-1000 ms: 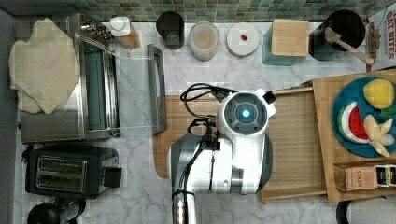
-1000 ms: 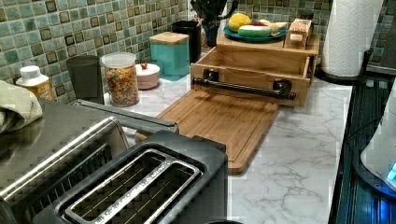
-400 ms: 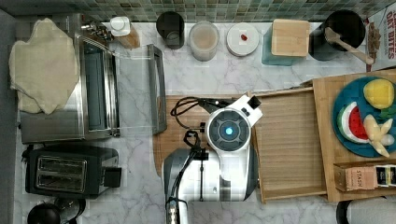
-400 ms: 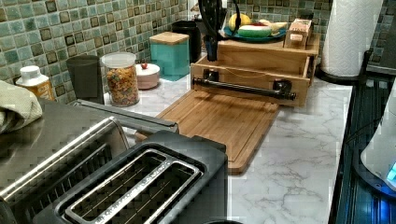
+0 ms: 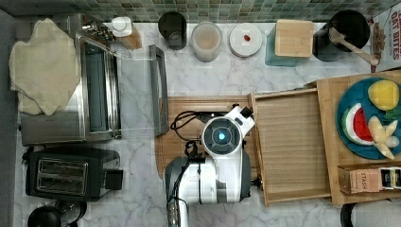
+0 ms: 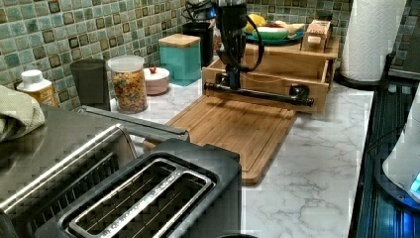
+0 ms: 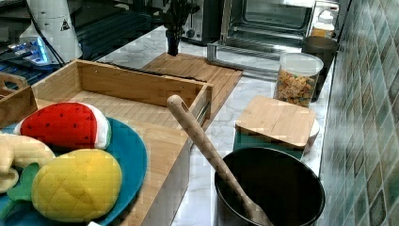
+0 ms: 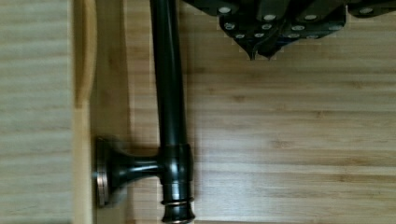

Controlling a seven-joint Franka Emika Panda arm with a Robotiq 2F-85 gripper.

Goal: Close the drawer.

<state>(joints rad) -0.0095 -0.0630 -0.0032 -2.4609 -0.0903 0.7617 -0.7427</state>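
Drawer is pulled out over the cutting board.
The gripper, fingers pressed together, is poised beside the black handle.

In the top view, the drawer sits right of centre, pulled out over the cutting board. The toaster oven occupies the upper left, the toaster below it. Canisters line the top edge.
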